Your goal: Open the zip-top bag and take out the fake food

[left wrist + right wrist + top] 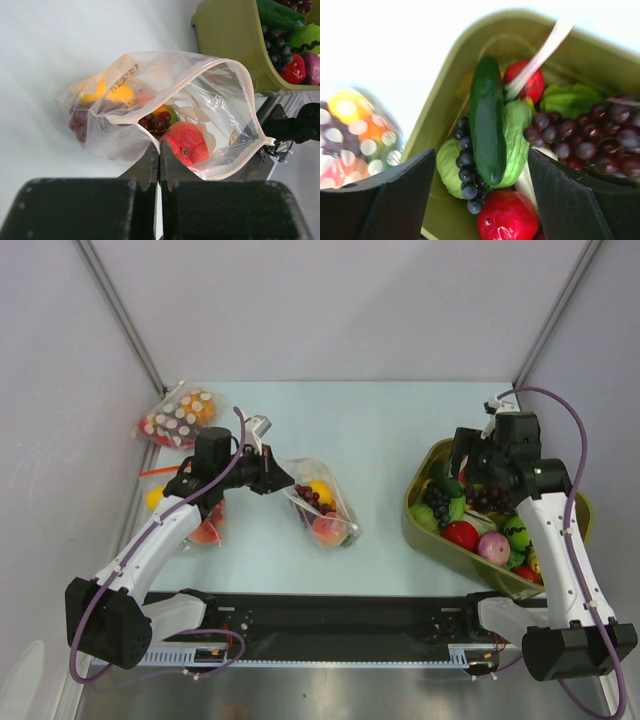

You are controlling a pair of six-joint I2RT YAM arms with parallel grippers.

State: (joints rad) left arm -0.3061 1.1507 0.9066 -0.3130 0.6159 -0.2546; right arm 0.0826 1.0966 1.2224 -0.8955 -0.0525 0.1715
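The zip-top bag (pixel 322 502) lies left of the table's middle, clear with white dots. In the left wrist view the zip-top bag (pixel 165 105) gapes wide at its mouth. Inside it is fake food: a pink-orange peach (pixel 187 142), dark grapes (pixel 155 122) and an orange-yellow fruit (pixel 112 92). My left gripper (pixel 283 480) (pixel 160 150) is shut on the near rim of the bag's mouth. My right gripper (pixel 472 462) (pixel 481 155) hangs open over the olive bin, holding nothing. A dark green cucumber (pixel 487 120) lies in the bin below its fingers.
The olive-green bin (pixel 420 525) at the right holds several plastic fruits and vegetables. A dotted bag with red and orange pieces (pixel 180 415) sits at the far left. Another clear bag (pixel 205 528) lies under my left arm. Grey walls close in both sides.
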